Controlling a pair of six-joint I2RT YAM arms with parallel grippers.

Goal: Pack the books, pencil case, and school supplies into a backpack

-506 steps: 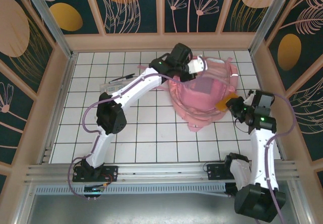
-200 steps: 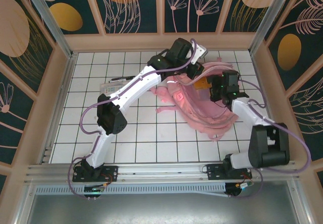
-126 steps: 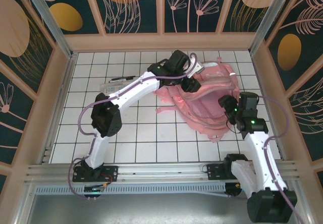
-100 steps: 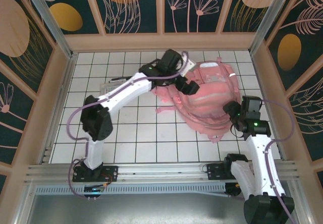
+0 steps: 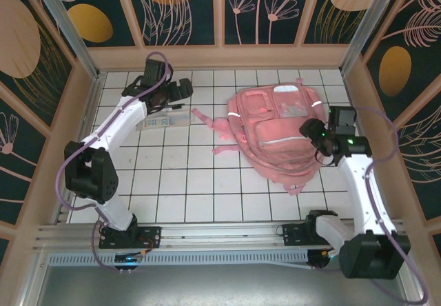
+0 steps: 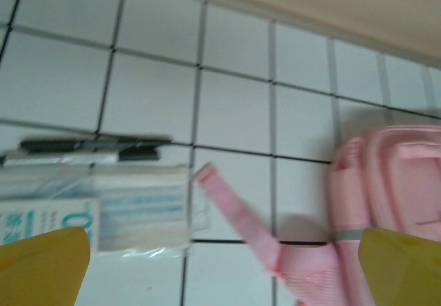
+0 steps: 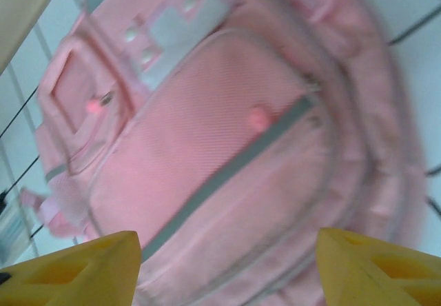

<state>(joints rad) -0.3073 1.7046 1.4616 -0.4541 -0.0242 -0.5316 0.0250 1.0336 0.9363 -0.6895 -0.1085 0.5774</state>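
Note:
The pink backpack (image 5: 275, 134) lies flat on the tiles, front up, with grey strips; it shows under my right gripper (image 7: 227, 268), whose yellow fingers stand wide apart with nothing between them. In the top view the right gripper (image 5: 308, 131) is at the bag's right side. The clear pencil case (image 5: 164, 120) lies left of the bag. My left gripper (image 5: 182, 94) hovers above it, open and empty (image 6: 220, 271). The case (image 6: 103, 206) sits near its left finger, with dark pens (image 6: 89, 143) just beyond. A pink strap (image 6: 238, 220) points toward the case. The books are out of view.
A wooden rail (image 5: 220, 56) borders the white tiled floor (image 5: 193, 182) at the back and sides. Loose pink straps (image 5: 210, 121) trail from the bag's left side. Open tiles lie in front of the bag and between the arms.
My left arm has swung left off the backpack to above the clear case. The bag has settled flat. The orange notebook that my right gripper held earlier is no longer seen.

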